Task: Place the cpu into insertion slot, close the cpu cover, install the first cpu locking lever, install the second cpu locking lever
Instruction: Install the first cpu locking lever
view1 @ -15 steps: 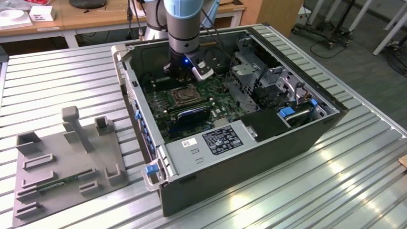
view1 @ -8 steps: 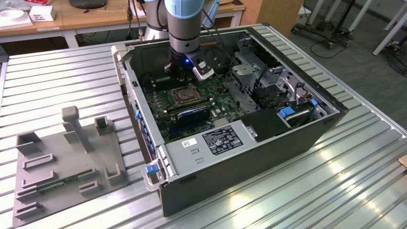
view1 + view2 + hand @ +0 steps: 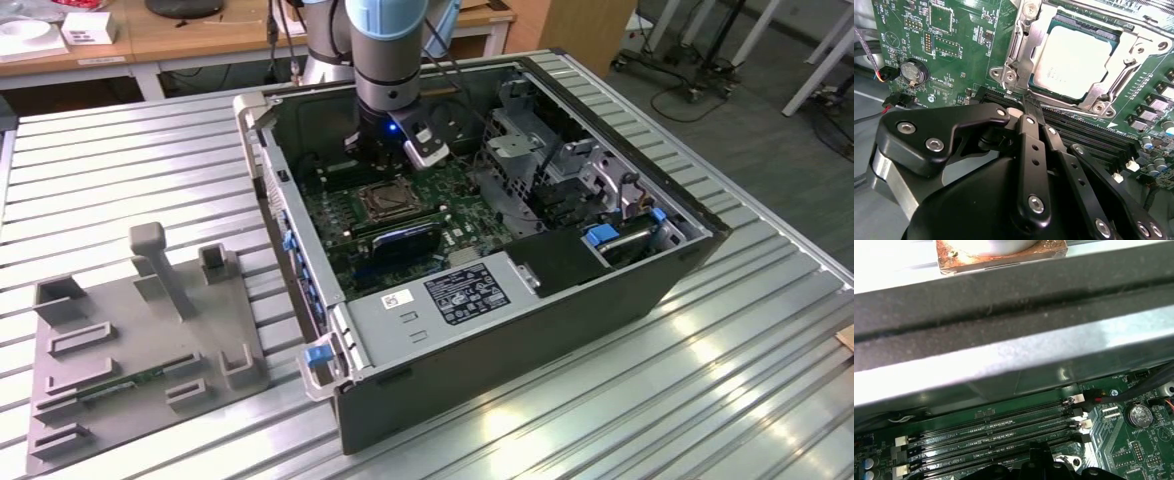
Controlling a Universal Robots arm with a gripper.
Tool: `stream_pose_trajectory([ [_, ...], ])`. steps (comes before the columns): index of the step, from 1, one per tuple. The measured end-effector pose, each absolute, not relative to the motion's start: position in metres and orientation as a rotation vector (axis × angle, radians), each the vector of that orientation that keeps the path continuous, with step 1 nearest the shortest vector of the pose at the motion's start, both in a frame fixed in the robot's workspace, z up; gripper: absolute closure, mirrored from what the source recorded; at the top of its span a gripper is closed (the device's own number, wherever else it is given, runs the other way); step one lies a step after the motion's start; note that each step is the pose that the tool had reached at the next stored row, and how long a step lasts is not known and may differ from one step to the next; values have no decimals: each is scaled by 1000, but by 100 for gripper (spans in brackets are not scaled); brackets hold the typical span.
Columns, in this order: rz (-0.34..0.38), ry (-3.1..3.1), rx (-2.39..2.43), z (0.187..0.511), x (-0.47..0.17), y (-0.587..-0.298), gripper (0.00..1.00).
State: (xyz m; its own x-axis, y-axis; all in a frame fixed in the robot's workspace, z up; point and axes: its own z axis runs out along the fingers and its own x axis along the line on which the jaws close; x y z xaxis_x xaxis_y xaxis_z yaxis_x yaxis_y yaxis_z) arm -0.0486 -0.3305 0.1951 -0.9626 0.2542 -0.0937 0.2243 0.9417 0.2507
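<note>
1. The cpu [image 3: 1074, 62]: I see it lying flat, metal top up, square, no long axis, seated in the insertion slot [image 3: 1026, 47].
2. The cpu cover [image 3: 1134, 37]: lies down, framing the chip.
3. The gripper [image 3: 1029, 107]: fingers pressed together, tip just beside the socket's corner, over the memory slots [image 3: 1089, 132].

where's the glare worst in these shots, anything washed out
Second wrist view: the cpu top is blown out near white inside the cpu cover. First wrist view: the computer case edge glares, its far side overexposed. Exterior view: bright reflections streak the ribbed metal table.
</note>
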Motion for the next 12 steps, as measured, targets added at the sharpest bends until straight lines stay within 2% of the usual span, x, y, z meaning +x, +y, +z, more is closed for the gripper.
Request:
stream_pose_trajectory([
  [12,364,2972,368,200,-49,-330,89],
])
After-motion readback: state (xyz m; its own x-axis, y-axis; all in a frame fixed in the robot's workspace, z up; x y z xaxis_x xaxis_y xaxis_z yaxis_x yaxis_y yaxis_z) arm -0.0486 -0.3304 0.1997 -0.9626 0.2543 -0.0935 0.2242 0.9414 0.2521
